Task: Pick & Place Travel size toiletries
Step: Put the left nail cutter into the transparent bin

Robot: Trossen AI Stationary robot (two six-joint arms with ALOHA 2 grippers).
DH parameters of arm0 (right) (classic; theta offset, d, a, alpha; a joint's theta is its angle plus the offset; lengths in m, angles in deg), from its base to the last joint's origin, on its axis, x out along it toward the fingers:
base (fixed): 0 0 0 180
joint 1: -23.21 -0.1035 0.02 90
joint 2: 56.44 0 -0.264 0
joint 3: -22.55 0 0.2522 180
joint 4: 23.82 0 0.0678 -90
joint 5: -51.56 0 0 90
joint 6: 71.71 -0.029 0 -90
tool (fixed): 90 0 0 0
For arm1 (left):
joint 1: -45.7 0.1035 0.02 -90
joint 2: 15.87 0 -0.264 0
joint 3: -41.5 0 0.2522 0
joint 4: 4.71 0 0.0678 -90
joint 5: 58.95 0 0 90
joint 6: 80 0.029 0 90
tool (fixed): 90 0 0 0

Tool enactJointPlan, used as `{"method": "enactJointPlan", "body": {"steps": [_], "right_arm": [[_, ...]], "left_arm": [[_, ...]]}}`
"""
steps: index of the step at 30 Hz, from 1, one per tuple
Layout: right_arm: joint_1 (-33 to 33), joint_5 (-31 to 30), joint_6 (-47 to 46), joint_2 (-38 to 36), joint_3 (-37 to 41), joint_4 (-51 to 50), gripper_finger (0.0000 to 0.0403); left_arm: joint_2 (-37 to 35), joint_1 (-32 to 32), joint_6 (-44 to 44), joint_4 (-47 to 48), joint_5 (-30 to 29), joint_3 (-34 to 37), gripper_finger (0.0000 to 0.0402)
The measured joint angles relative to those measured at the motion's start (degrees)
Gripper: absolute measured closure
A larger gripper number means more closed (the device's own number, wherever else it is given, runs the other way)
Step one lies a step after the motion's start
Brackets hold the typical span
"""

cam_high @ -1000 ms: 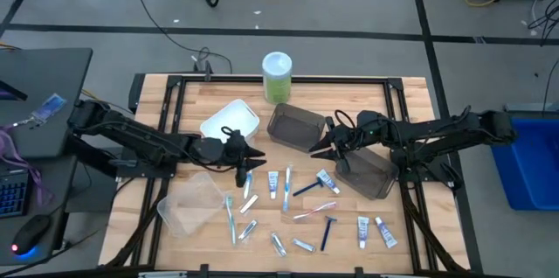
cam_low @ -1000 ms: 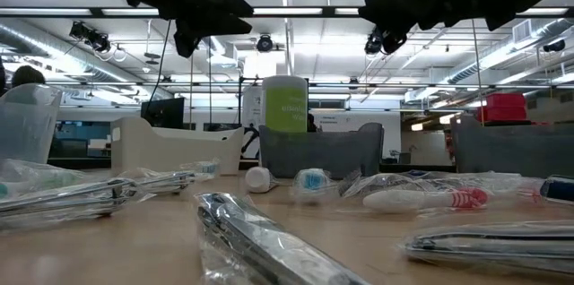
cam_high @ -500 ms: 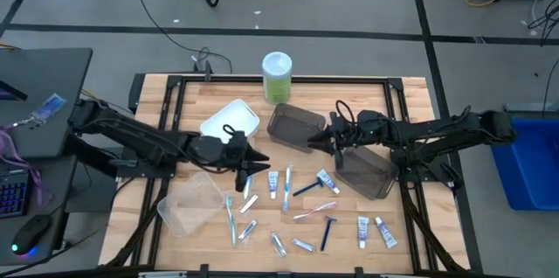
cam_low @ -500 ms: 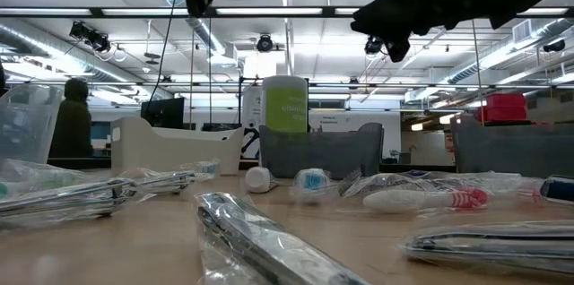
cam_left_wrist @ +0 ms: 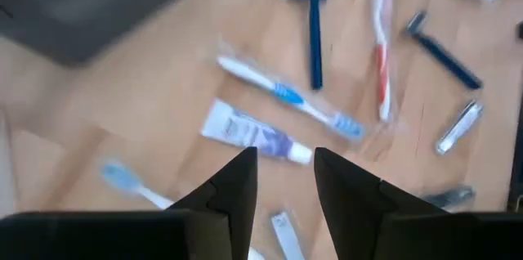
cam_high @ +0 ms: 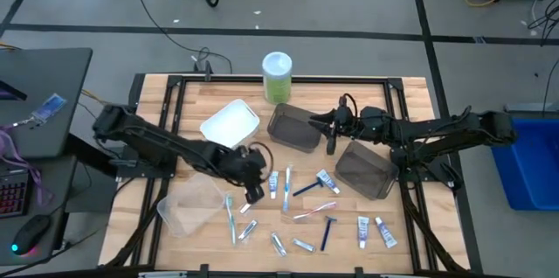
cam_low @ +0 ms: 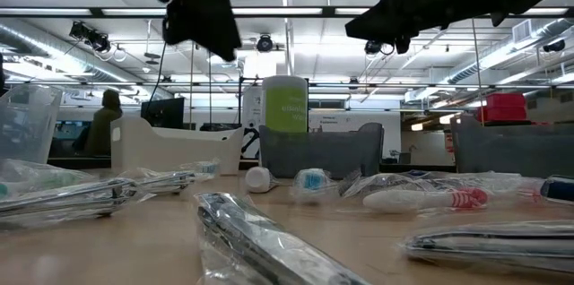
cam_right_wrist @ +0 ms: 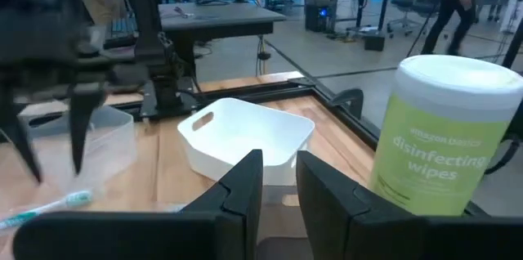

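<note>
The travel size toiletries lie loose on the wooden table, toward its near edge: a white tube (cam_high: 273, 179), a blue toothbrush (cam_high: 287, 182), a dark blue razor (cam_high: 306, 188), a red toothbrush (cam_high: 314, 212) and more tubes (cam_high: 362, 230). My left gripper (cam_high: 253, 192) hangs open above them, pointing steeply down over a white tube (cam_left_wrist: 253, 133) and a toothbrush (cam_left_wrist: 286, 100), touching nothing. My right gripper (cam_high: 316, 121) floats about level over the dark bin (cam_high: 293, 128), its fingers (cam_right_wrist: 249, 170) a narrow gap apart with nothing between them.
A white bin (cam_high: 230, 123) stands at the far left and a clear bin (cam_high: 188, 204) at the near left. A second dark bin (cam_high: 365, 171) sits on the right. A green wipes canister (cam_high: 277, 77) stands at the far edge. A person moves in the room behind.
My left gripper has gone toward the table's near edge and tipped from nearly level to steeply down, ending over the toiletries. My right gripper has swung its fingers toward the far edge, over the dark bin. No toiletry has moved.
</note>
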Motion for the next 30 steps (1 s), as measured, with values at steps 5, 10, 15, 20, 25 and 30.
{"method": "enactJointPlan", "body": {"steps": [5, 10, 15, 20, 25, 30], "right_arm": [[0.94, 0.0, 0.04, -0.02, 0.0, 0.0, 0.0317], [1.19, 0.0, -0.34, -0.02, 0.0, -0.48, 0.0317], [1.19, 0.07, -0.37, -0.02, 0.0, -1.55, 0.032], [1.19, 0.06, -0.38, -0.02, 0.0, -2.75, 0.0318], [1.14, 0.09, -0.4, 0.0, 0.0, -3.68, 0.0322], [1.14, 0.57, -2.39, 0.0, 0.0, -4.81, 0.0321]], "left_arm": [[5.83, -2.08, -4.32, -0.41, 6.11, -0.08, 0.0265], [10.55, -3.86, -8.04, -1.47, 6.91, -0.07, 0.0247], [13.98, -4.82, -8.81, -1.41, 6.18, -0.02, 0.023], [16.66, -4.86, -11.81, -0.9, 5.5, 0.0, 0.0228], [19.23, -4.84, -13.73, -0.69, 5.52, 0.0, 0.0228], [19.84, -4.88, -10.78, -0.2, 5.16, -0.03, 0.0228]]}}
